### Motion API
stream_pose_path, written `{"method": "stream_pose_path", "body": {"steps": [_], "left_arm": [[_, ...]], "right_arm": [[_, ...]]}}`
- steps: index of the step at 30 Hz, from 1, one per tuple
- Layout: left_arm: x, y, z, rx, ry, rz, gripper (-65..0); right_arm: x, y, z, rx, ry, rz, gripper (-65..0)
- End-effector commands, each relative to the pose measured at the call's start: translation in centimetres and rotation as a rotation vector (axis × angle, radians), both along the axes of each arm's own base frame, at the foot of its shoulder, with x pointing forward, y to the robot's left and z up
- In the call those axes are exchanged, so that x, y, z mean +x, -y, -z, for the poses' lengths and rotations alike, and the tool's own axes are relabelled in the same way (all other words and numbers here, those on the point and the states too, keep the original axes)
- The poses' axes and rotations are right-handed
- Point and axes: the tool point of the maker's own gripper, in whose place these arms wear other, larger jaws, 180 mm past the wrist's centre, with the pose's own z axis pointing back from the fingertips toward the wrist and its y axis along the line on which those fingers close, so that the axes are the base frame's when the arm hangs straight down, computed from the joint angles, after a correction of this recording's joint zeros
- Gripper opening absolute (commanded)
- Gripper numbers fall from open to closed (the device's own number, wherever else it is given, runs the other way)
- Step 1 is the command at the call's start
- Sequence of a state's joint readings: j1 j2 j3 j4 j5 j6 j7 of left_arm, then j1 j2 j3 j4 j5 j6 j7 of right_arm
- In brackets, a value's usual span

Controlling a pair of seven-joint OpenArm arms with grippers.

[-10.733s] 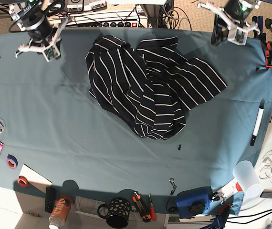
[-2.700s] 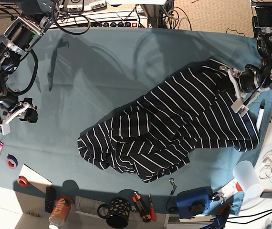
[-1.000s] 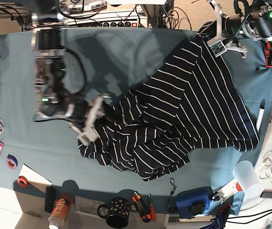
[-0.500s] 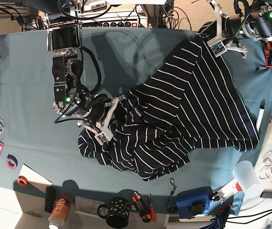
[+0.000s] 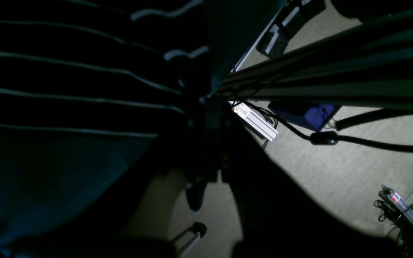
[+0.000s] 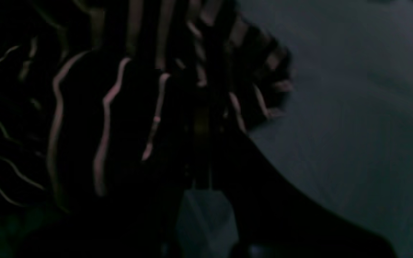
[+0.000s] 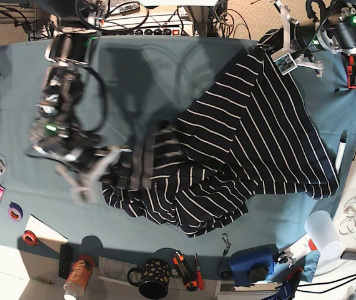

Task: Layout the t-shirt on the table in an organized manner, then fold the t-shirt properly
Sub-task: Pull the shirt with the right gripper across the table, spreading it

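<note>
The dark t-shirt with thin white stripes stretches across the teal table from the far right corner down to a bunched heap at front centre. At that far corner my left gripper is shut on the shirt's edge, lifting it; the left wrist view shows striped fabric leading into the dark fingers. My right gripper, blurred by motion, is shut on the shirt's left part. In the right wrist view, gathered stripes wrap around the shut gripper.
Along the front edge stand a can, a dotted mug, orange cutters and a blue object. Tape rolls lie at the left. A marker and a plastic cup sit at the right.
My right gripper has closed on the shirt's left part and swung left, dragging that fabric with it. The left arm and the held far corner have stayed put.
</note>
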State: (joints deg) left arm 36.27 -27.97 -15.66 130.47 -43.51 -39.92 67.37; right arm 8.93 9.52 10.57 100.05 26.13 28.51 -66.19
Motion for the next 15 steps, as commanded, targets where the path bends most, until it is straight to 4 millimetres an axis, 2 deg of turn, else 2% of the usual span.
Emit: {"method": "stream_pose_path", "body": {"steps": [1,6,12,15], "left_arm": [[0.2,0.2,-0.5,-0.014,0.019,0.008,-65.0],[0.3,-0.1,-0.4,0.002,0.024,0.006,-65.0],[2.0,-2.3,0.2,0.123,0.085,-0.082,-65.0],[2.3,-3.1,0.4,0.158,0.092,-0.114,-65.0]], "right_arm": [[0.4,1.2,-1.5,0.007,0.044,0.017,-65.0],[-2.7,6.4,-1.0,0.053,-0.013,0.087,-65.0],[-7.5,12.4,-1.0,0.086,-0.059,0.178,-65.0],[-9.6,14.7,-1.5,0.12,-0.046,0.235,-65.0]]}}
